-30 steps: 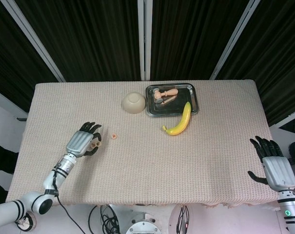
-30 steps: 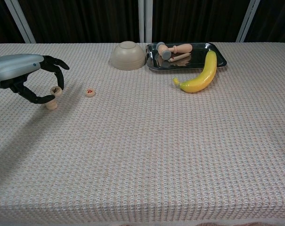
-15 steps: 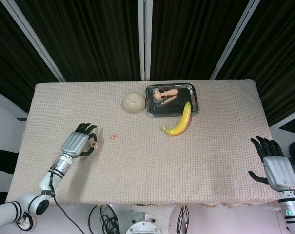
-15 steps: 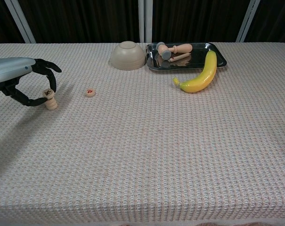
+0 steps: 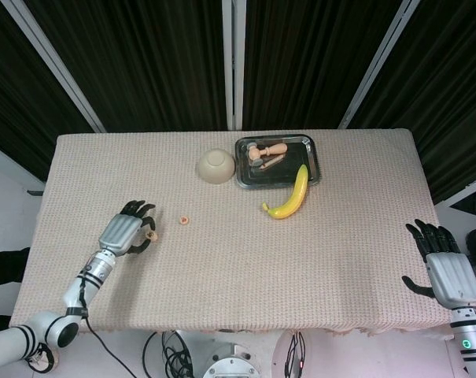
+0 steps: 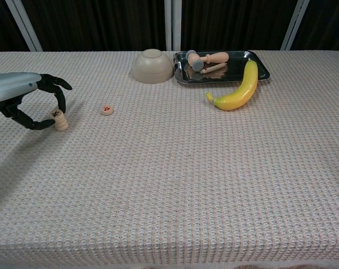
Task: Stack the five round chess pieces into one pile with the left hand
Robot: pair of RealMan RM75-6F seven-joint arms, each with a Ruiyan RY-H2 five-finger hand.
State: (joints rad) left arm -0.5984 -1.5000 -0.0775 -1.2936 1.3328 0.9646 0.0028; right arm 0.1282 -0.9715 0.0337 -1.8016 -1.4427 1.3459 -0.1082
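In the head view the silver-backed, black-fingered left hand [image 5: 126, 234] covers most of the short pile of round tan wooden chess pieces [image 6: 60, 120] beneath its fingers [image 6: 60, 96]. The chest view cuts that hand at the left edge. How many pieces the pile holds is too small to tell, as is whether the fingertips touch it. The grey right hand [image 5: 446, 268] appears only in the head view, its wrist cut by the bottom edge.

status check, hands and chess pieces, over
Left hand setting a piece on the stack, fingers around it. Right hand open, idle at table edge. One loose piece right of stack, path clear.
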